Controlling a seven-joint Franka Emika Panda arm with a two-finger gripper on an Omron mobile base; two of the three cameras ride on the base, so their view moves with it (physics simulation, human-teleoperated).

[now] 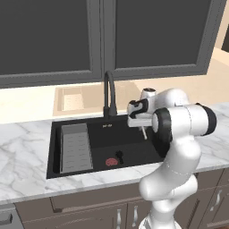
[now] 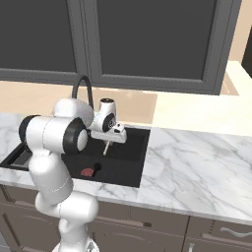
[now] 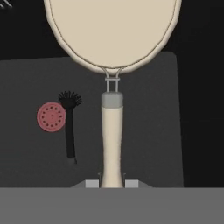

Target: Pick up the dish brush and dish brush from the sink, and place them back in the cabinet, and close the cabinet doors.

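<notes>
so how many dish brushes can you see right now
2: the cream dish brush is held by its handle in the gripper above the sink; the black dish brush lies beside the red drain.

Nothing readable anywhere here, honestly. No labels, brand names, numbers or signs on the cabinet doors (image 1: 103,40), the sink (image 1: 129,134), the faucet (image 1: 108,96) or either brush (image 3: 111,131). There's a tiny pale mark at the faucet base, but it's too small to make out.
</notes>
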